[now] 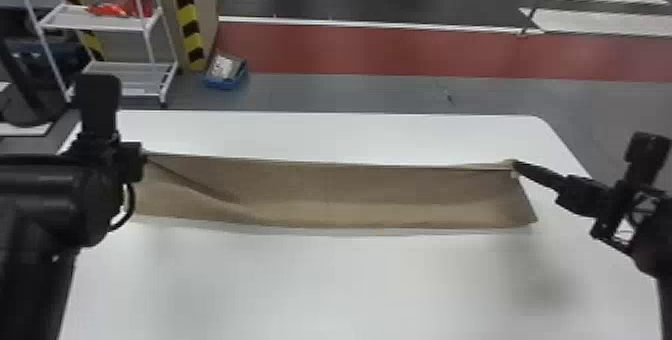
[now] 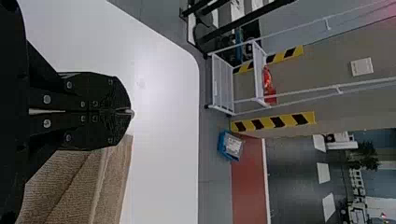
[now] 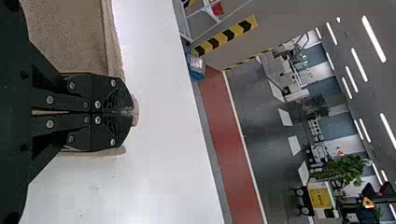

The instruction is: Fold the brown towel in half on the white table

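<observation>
Looking soft, probably light, the brown towel [image 1: 350,189] is sagging over the table [image 1: 350,284] — the left pincer [image 2: 127,112] and right pincer [image 3: 128,111], fingers together, are pinching its raised corners, sensible holding places.

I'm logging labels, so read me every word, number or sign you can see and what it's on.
No text is readable.
Yellow panel, room behind: marks too small to read.
Pale thing in the blue box: any print too small to read.
Brown towel, white table: none.
</observation>
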